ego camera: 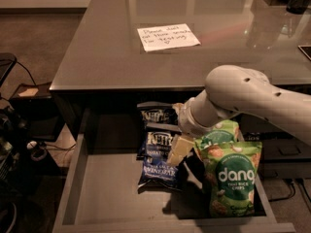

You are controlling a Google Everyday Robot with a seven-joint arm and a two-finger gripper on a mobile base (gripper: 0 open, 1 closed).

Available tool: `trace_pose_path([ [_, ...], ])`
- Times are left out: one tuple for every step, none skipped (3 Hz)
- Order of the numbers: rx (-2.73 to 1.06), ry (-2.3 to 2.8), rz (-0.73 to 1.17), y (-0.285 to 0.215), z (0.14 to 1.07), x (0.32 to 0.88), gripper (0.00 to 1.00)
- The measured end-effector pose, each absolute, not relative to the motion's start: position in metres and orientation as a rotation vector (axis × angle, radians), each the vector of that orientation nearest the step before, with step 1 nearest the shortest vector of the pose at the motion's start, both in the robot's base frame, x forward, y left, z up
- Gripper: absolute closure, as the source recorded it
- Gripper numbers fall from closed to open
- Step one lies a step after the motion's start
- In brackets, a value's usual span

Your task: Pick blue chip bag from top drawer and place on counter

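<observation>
The top drawer (104, 198) is pulled open below the counter (112, 57). The blue chip bag (158, 166) lies flat in the drawer's middle, white lettering up. A darker navy bag (154, 114) lies just behind it, partly overlapped. My gripper (179, 152) reaches down from the right on the white arm (243, 96). It sits over the blue bag's right edge, between it and the green bags. I cannot tell if it touches the bag.
Two green "dang" bags (232, 181) stand at the drawer's right side, close against the gripper. A white handwritten note (167, 36) lies on the counter. Cables and dark equipment (14, 130) sit on the floor to the left. The drawer's left part holds nothing.
</observation>
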State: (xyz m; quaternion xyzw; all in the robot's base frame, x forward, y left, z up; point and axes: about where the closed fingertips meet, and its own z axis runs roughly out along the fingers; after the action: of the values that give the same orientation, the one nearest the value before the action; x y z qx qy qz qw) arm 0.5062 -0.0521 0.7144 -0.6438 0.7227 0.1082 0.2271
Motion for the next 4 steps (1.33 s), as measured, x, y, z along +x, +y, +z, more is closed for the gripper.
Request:
trace_pose_path([
  [-1.779,2.002,0.242,-0.055,0.7,0.521,0.0],
  [-1.787,2.029,0.196,-0.059,0.685,0.531,0.0],
  [-1.788,2.074,0.172,-0.066,0.668,0.538,0.0],
  [-1.79,2.108,0.167,-0.071,0.655,0.54,0.0],
])
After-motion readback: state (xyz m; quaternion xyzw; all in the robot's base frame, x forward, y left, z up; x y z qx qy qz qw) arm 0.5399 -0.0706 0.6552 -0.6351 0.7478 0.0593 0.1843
